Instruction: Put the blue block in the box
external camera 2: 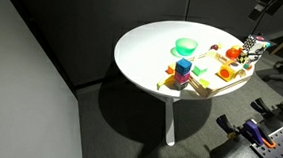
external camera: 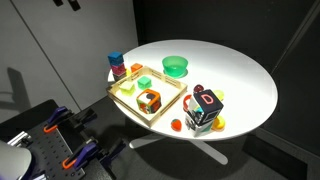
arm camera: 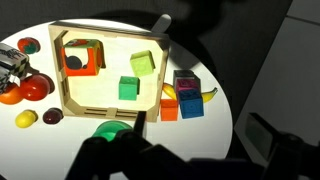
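Reaching looks to be the step in hand: the blue block tops a stack just beside the box and wants a top-down pinch, and the blurred fingers are spread wide.

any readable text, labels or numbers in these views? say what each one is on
"D": red letter on a black face of the multicoloured cube, in an exterior view; small, so the reading is tentative.
The cube's patterned faces in the wrist view: too blurred to read.
Blue block, box, green bowl: no markings visible.
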`<act>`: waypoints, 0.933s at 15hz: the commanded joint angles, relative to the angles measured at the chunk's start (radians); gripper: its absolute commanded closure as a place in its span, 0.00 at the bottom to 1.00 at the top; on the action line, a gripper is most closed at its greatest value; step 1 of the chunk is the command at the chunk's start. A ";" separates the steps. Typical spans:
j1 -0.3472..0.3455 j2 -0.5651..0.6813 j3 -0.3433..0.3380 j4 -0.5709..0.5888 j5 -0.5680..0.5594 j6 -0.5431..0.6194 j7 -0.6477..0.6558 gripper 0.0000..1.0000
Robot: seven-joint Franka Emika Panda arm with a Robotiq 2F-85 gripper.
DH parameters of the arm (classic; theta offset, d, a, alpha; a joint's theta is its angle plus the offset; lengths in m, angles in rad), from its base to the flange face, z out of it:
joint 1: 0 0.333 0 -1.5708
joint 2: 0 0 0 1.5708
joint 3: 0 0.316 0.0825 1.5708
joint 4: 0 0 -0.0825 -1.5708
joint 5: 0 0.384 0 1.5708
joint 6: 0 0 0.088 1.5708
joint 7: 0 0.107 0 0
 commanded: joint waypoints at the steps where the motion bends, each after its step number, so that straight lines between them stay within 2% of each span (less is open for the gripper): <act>1: -0.009 0.129 0.018 0.100 -0.006 0.013 0.021 0.00; 14: -0.024 0.552 0.052 0.342 -0.059 0.045 0.126 0.00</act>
